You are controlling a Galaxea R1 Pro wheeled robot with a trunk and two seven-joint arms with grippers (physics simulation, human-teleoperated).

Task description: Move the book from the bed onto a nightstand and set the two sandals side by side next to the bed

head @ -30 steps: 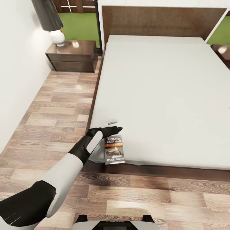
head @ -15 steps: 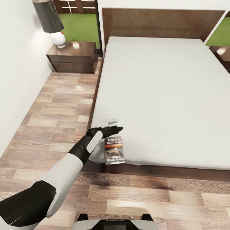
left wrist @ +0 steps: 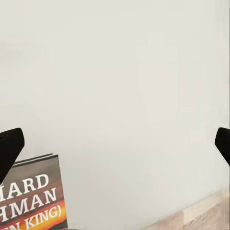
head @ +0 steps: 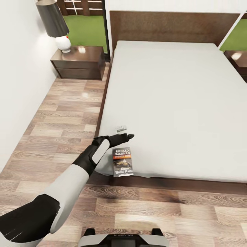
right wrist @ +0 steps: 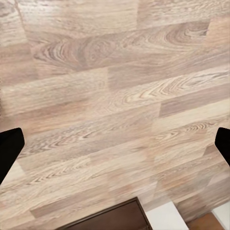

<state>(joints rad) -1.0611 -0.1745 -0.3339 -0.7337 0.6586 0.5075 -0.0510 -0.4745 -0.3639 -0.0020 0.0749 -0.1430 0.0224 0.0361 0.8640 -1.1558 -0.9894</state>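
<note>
Book (head: 122, 161) is lying flat on the mattress at the near left corner of the bed (head: 178, 103), its lower edge just at the mattress rim, cover up. I am holding my left jaws (head: 124, 137) over the sheet just beyond its top edge; in the left wrist view both fingertips (left wrist: 9, 148) are sitting far apart at the frame's sides, so I am reading them as spread wide and gripping nothing, with the book's upper corner (left wrist: 33, 194) beside one tip rather than between the two. My right jaws (right wrist: 115, 146) are likewise spread, pointing down at bare floor planks. The trouble I am foreseeing: a thin paperback on a soft sheet is offering no edge to pinch, so closing from here could miss it, or a tip could nudge it off the rim onto the floor. The nightstand (head: 78, 61) with its lamp (head: 55, 24) is standing well apart by the headboard, so a weak grip could also drop the book on the way.
</note>
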